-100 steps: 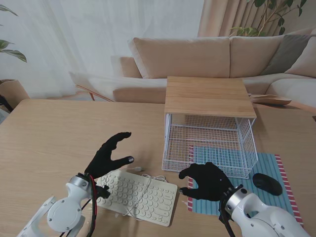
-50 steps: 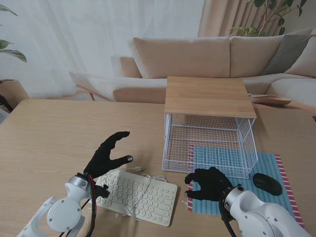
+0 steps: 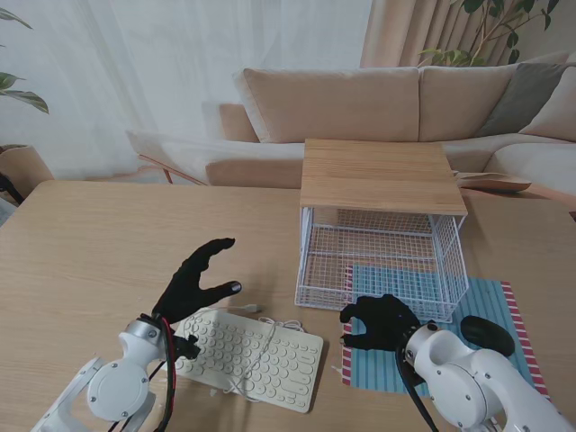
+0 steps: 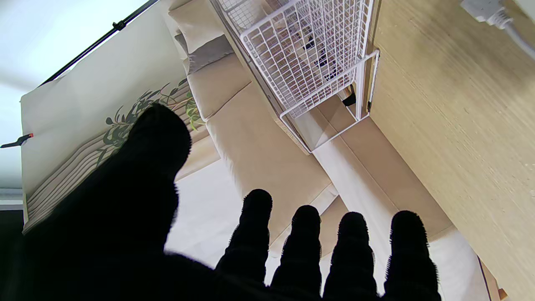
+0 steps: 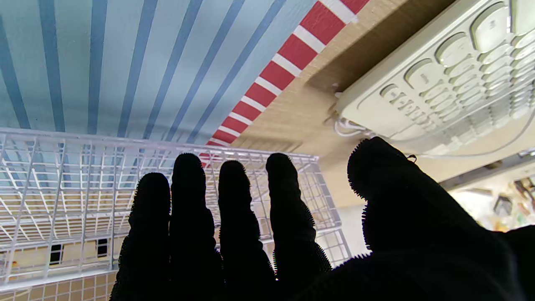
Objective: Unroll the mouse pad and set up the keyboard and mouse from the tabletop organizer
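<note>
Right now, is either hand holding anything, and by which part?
Nothing held. Left hand is open above the keyboard; right hand is open over the mouse pad.

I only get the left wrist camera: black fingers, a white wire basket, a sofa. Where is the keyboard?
Observer: The keyboard lies on the table, just nearer to me than the left hand, outside the wire organizer.
Operator: And the mouse?
Observer: The mouse sits on the striped mouse pad, to the right of the right hand.
Operator: Is that hand holding anything?
Observer: No; its fingers are apart, over the pad's left edge.
</note>
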`<state>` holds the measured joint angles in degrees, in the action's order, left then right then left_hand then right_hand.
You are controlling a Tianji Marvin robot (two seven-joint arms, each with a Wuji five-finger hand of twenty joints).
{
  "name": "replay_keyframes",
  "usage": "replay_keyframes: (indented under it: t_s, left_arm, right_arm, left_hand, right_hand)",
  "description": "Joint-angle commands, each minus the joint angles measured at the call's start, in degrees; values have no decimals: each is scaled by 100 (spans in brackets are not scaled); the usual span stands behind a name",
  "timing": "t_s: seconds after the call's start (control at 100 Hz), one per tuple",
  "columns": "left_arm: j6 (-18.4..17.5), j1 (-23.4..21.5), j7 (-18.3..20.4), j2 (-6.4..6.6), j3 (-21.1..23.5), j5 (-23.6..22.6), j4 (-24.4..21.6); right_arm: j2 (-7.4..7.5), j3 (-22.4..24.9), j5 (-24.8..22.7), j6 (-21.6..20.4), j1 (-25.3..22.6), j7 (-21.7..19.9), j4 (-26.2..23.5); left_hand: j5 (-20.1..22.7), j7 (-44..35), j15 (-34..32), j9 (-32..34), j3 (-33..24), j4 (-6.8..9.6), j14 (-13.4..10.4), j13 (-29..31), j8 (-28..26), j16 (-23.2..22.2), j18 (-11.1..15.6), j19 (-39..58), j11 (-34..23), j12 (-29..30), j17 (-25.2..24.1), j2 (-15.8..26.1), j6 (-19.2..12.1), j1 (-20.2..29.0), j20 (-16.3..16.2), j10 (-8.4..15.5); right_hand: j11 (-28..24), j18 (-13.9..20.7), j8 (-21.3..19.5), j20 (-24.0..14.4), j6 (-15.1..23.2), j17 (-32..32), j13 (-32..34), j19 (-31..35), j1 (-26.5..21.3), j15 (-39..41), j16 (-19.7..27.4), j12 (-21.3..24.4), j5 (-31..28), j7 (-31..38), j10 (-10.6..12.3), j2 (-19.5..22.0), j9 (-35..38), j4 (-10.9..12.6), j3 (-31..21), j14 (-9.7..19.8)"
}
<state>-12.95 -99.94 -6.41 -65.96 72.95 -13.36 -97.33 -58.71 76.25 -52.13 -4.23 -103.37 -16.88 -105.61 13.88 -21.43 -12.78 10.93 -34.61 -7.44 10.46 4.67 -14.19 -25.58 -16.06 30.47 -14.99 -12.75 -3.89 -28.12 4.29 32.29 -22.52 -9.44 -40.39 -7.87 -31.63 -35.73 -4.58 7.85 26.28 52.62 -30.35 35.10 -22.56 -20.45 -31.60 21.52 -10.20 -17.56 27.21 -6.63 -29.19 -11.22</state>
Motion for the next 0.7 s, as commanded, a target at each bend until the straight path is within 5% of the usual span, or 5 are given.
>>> replay_keyframes:
  t_s: [0.0, 0.69]
  left_arm:
    - [26, -6, 60, -28, -11, 12, 0]
    - [82, 25, 34, -36, -41, 3, 36]
  right_arm:
    - [-26, 1, 4, 49, 74, -45, 85]
    - [-57, -671, 144, 127, 1390, 236, 1064]
  left_hand:
    - [-119, -62, -22, 39, 4, 220, -95, -45, -45, 66, 0, 280, 11, -42, -43, 80, -29, -201, 105, 85]
    - [-80, -69, -6, 36, 16, 224, -123, -46, -43, 71, -20, 227, 6, -44, -57, 102, -34, -205, 172, 75]
  right_hand:
    - [82, -95, -9, 93, -27, -204, -213, -216, -41, -40, 52, 11, 93, -11, 18, 235, -193, 356, -159, 20]
    - [144, -5, 39, 86, 132, -466, -618, -377, -2, -230, 138, 46, 260, -1, 140, 230, -617, 358, -218, 122]
